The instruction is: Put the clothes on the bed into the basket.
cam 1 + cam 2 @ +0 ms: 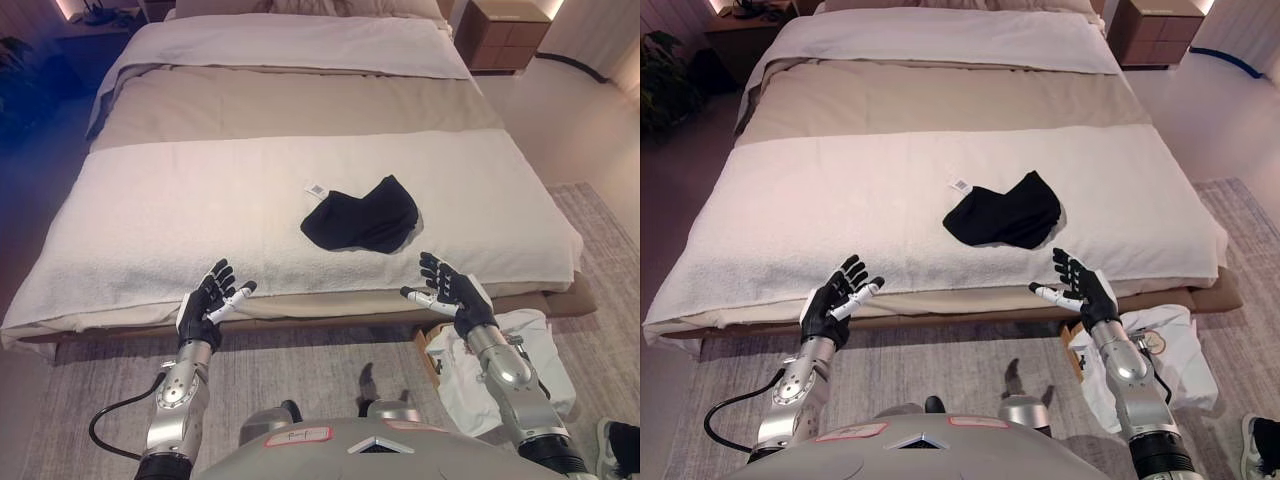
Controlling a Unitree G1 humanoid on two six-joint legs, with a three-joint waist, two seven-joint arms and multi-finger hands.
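Observation:
A black garment (362,217) with a small white tag (317,188) lies crumpled on the white blanket near the foot of the bed (200,200). My left hand (210,298) is open, fingers spread, over the bed's front edge, left of the garment. My right hand (450,287) is open, fingers spread, at the bed's front edge just below and right of the garment. Neither touches it. The basket (432,350) stands on the floor under my right arm, draped with white cloth (520,350), mostly hidden.
A wooden nightstand (505,35) stands at the far right of the bed. A patterned rug (600,220) covers the floor to the right. A plant (665,60) stands at the far left.

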